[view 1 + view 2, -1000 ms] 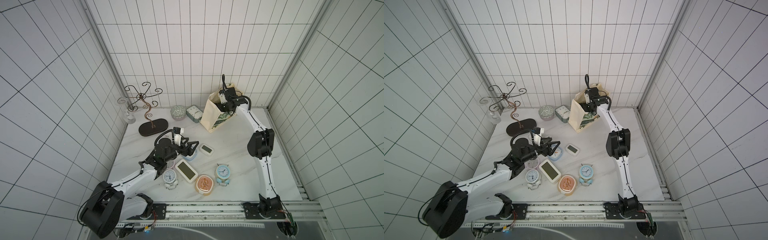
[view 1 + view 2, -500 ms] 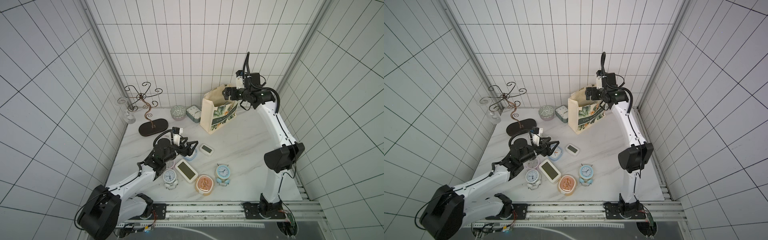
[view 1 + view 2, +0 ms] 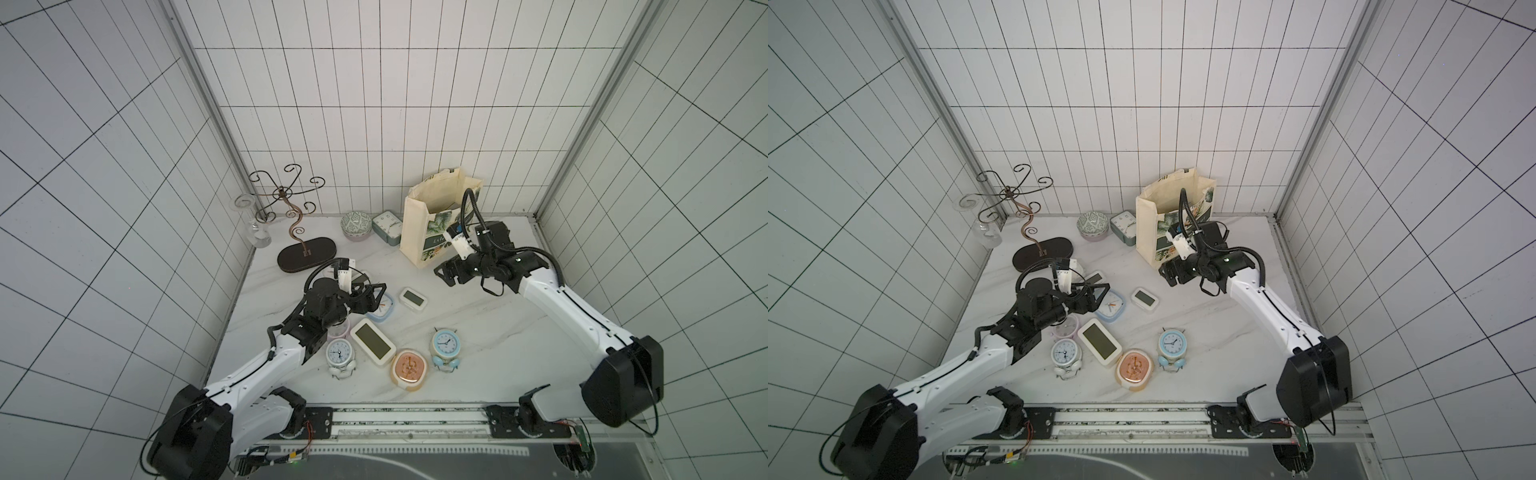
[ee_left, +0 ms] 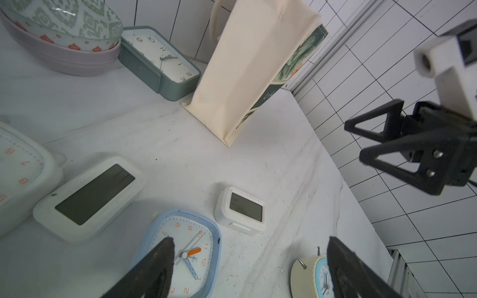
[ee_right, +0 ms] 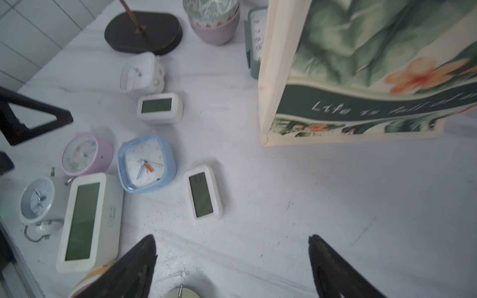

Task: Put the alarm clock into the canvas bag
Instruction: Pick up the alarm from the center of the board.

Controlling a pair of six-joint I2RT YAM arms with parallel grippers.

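The cream canvas bag [image 3: 428, 224] [image 3: 1160, 226] with its leaf print stands open at the back of the table; its side shows in the left wrist view [image 4: 247, 77] and its printed front in the right wrist view [image 5: 361, 77]. Several alarm clocks lie on the table in front of it. My left gripper [image 3: 376, 297] [image 4: 247, 245] hangs open and empty well above the table near a blue square alarm clock [image 3: 384, 309] [image 4: 185, 255]. Well above the table in front of the bag, my right gripper [image 3: 442, 276] [image 5: 232, 245] is open and empty too.
Nearby lie a small white digital clock [image 3: 413, 299], a large one [image 3: 372, 343], a blue twin-bell clock [image 3: 444, 347], a white one [image 3: 340, 357] and an orange clock [image 3: 409, 369]. At the back stand a green clock [image 3: 386, 226], bowls [image 3: 356, 225] and a wire stand [image 3: 305, 259].
My right arm has risen from the bag's mouth and swung out over the table in front of the bag. The left arm has hardly moved.
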